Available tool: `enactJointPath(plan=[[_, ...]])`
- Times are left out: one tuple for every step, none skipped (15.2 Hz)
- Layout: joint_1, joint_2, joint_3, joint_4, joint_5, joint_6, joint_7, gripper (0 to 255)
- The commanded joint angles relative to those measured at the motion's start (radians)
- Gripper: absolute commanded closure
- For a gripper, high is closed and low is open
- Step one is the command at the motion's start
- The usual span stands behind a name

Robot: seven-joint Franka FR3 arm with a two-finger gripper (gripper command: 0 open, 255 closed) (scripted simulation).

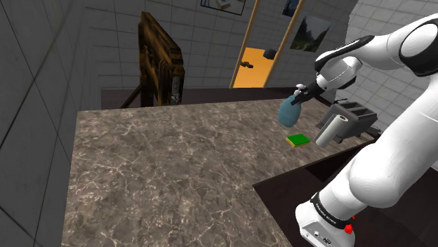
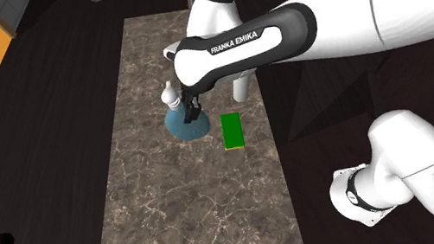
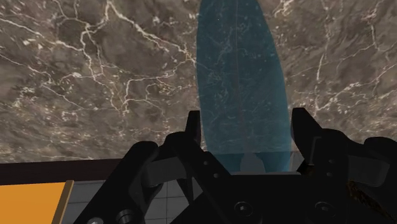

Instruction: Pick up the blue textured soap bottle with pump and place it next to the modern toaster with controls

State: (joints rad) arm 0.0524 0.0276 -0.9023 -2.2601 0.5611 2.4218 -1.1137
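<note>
Here the arm (image 2: pixel 248 42) reaches over the counter (image 1: pixel 175 161), gripper (image 3: pixel 246 119) apparently clasping the blue soap bottle (image 3: pixel 238 70).

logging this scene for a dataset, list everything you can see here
counter: 1, brown marbled, under everything
soap bottle: 1, blue, in the claw, near the toaster
toaster: 1, grey, on the counter by the arm
cylinder: 1, white, beside the toaster
flat block: 1, green, on the counter next to the cylinder
wooden frame: 1, brown, behind the counter
door: 1, orange, back wall
arm: 1, white
claw: 1, black, shut on the soap bottle
</note>
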Motion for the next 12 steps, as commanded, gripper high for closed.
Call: enactJointPath(plan=[[0.002, -0.028, -0.003, 0.004, -0.043, -0.011, 0.035, 255], [0.003, -0.041, -0.003, 0.008, -0.064, -0.018, 0.052, 255], [0.002, -0.053, -0.002, 0.012, -0.083, -0.025, 0.068, 255], [0.002, -0.065, -0.001, 0.016, -0.102, -0.033, 0.084, 255], [0.001, -0.077, 0.001, 0.021, -0.12, -0.041, 0.1, 255], [-0.001, -0.088, 0.003, 0.026, -0.138, -0.05, 0.115, 255], [-0.003, -0.099, 0.005, 0.031, -0.154, -0.058, 0.13, 255], [-0.005, -0.11, 0.008, 0.037, -0.17, -0.067, 0.144, 255], [-0.006, -0.12, 0.011, 0.043, -0.185, -0.077, 0.157, 255], [-0.009, -0.129, 0.014, 0.049, -0.2, -0.087, 0.17, 255], [-0.011, -0.138, 0.017, 0.055, -0.213, -0.096, 0.183, 255], [-0.013, -0.147, 0.021, 0.062, -0.226, -0.107, 0.195, 255]])
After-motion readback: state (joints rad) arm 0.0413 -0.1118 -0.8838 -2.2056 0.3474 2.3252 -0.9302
